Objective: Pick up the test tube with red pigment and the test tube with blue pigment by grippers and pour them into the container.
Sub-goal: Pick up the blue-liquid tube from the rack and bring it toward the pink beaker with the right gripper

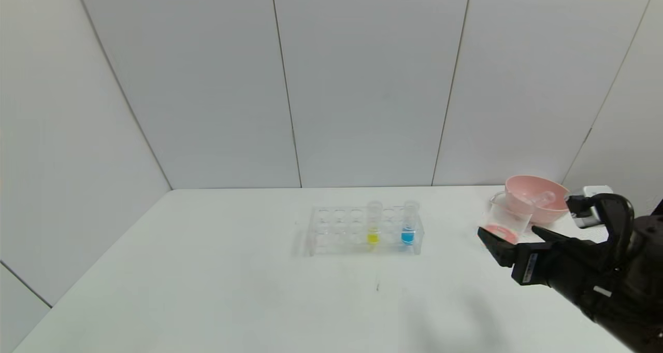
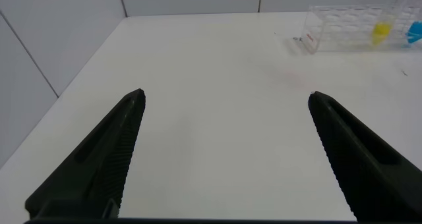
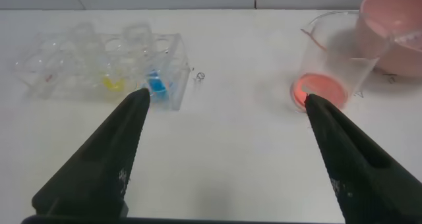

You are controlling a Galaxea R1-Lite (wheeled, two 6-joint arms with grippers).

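Note:
The test tube with blue pigment (image 1: 408,228) stands upright in the clear rack (image 1: 331,231) at mid-table, also seen in the right wrist view (image 3: 156,83). The container (image 1: 505,219), a clear beaker, stands at the right and holds red liquid at its bottom (image 3: 320,89). No test tube with red pigment is in view. My right gripper (image 1: 510,234) hovers open and empty just in front of the beaker, its jaws (image 3: 226,99) spread wide over bare table between rack and beaker. My left gripper (image 2: 226,95) is open and empty over bare table, far from the rack (image 2: 349,28).
A yellow-liquid tube (image 1: 373,229) stands in the rack, left of the blue one. A pink bowl (image 1: 541,213) sits behind the beaker with an empty-looking clear tube (image 1: 542,197) lying in it. White walls close the table's back and left sides.

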